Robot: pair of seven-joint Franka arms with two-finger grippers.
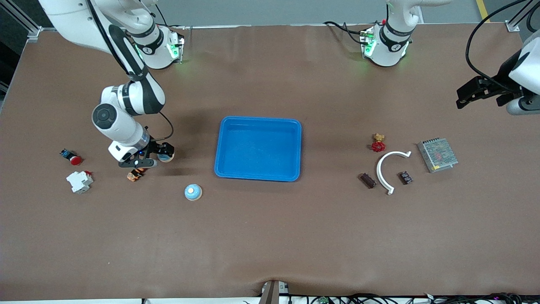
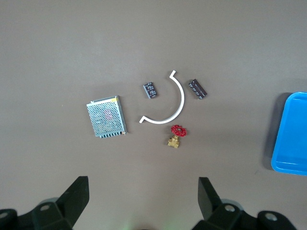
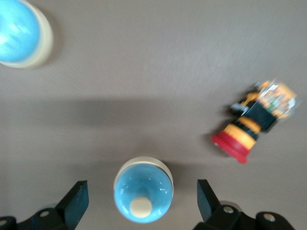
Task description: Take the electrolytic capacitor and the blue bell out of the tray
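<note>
Blue tray (image 1: 258,148) sitting empty mid-frame. I'm seeing right gripper (image 1: 145,159) spread wide straddling blue bell (image 3: 143,196), apparently releasing it. Left gripper (image 1: 479,92) waiting wide, upper right.

A brown mat-covered table (image 1: 270,236) is seen filling the view; a grey floor strip (image 1: 270,12) and a yellow line (image 1: 483,9) are shown past it.

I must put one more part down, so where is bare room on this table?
Bare: the tray floor; the table between tray and red valve; the whole strip nearer the front camera than the blue bell. Crowded: around the open right gripper over a second bell, and around the white arc. The left gripper, open, waits above that end.
</note>
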